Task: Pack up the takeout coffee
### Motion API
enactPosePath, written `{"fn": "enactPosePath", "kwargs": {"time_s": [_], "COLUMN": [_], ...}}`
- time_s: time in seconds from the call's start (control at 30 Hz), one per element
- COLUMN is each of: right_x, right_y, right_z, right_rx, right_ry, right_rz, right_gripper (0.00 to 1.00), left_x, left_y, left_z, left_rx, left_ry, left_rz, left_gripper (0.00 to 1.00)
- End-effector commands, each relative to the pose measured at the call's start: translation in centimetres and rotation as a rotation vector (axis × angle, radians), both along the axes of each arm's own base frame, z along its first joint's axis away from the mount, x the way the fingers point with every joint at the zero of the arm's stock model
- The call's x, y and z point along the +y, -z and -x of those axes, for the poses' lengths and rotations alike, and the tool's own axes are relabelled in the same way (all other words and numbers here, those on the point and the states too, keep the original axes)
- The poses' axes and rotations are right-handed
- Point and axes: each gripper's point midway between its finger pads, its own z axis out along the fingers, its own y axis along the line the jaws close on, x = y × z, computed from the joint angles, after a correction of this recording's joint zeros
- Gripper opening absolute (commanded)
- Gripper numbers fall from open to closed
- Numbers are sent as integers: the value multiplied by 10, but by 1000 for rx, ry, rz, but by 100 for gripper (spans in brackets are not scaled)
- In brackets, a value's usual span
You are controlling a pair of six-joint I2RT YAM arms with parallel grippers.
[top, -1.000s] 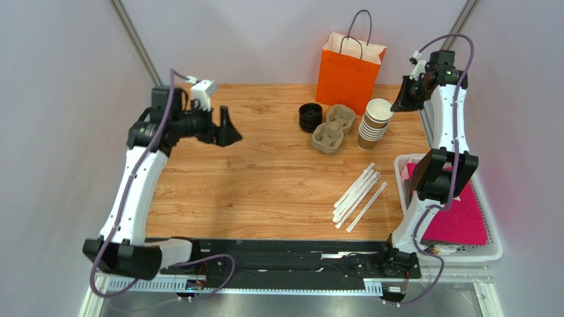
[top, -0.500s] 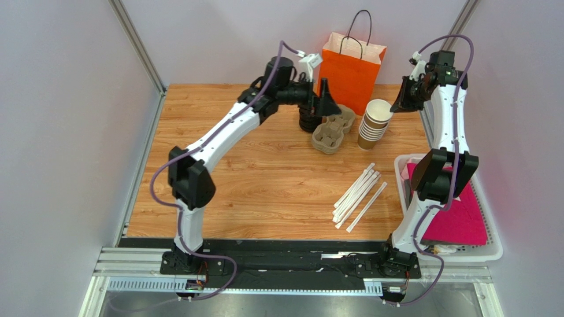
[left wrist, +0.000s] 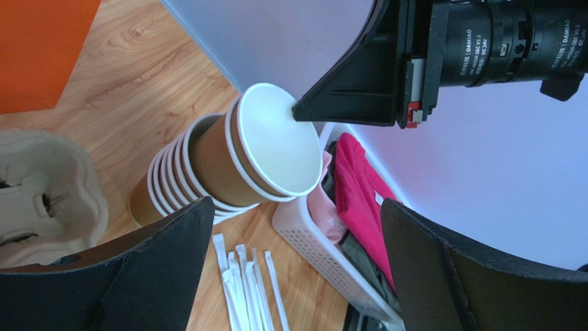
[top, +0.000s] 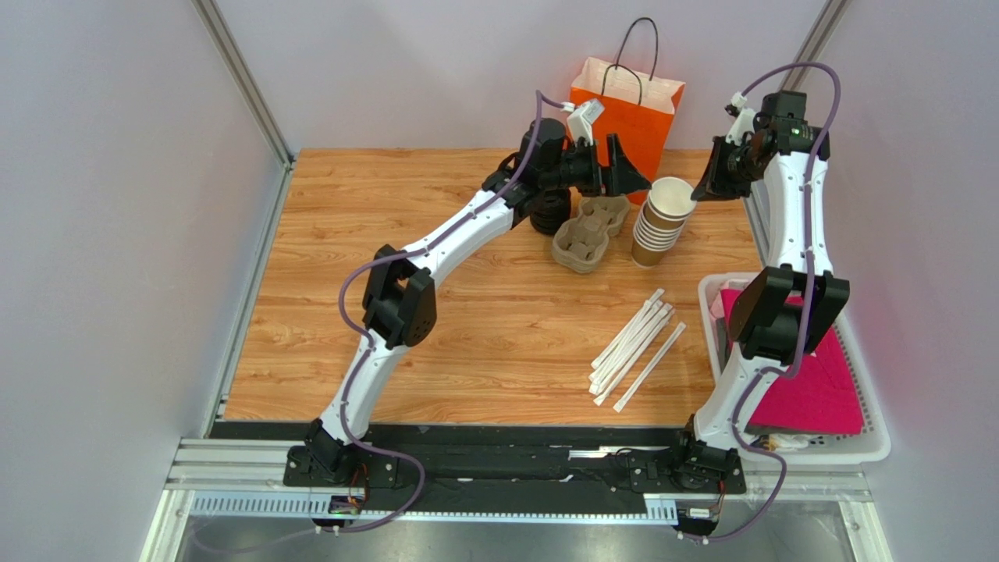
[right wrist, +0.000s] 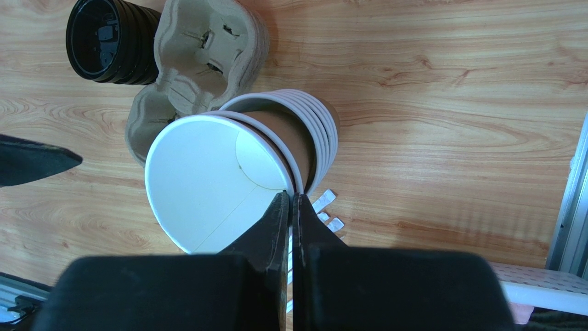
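— Where's the cup?
— The top cup leans off the stack with no lid on it. My right gripper is clenched thin on its paper rim.
— And your left gripper?
— Spread wide just beside it, holding nothing. I reckon the pinch could crease the rim or slip. A nudge from the left could drag the next cup along or topple the stack.

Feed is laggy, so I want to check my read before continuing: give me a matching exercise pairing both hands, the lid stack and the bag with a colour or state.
Things:
1 left hand
2 right hand
3 lid stack
4 paper bag

States:
A orange
B pinched shut on the top cup at its rim
C black
D wide open

Pairs: 1-D, 2-B, 3-C, 4-A
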Motion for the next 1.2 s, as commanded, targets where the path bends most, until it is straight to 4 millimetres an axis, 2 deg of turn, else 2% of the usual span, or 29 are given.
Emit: {"fn": "enactPosePath", "kwargs": {"time_s": [0.0,0.5,0.67,1.0,1.17], "right_x": [5,7,7,8,2], "right_y": [-24,-26,-25,-23,-21], "right_z": [4,6,7,4,3], "right_rx": [-66,-68,-68,-61,-59], "right_ry": [-11,-17,-17,-21,2], "right_rz": [-11,-17,-17,-27,3], "right_gripper": [0,0,0,0,0], "left_x": [-17,-38,-43,-45,-42], "left_y": [-45,-24,-11,-12,-12], "left_z": [6,13,14,14,14], "left_rx": [-59,-14,18,23,21], "left_ry": [4,20,26,38,26], "left_rz": [136,151,147,168,158], "left_gripper": [98,93,93,90,89]}}
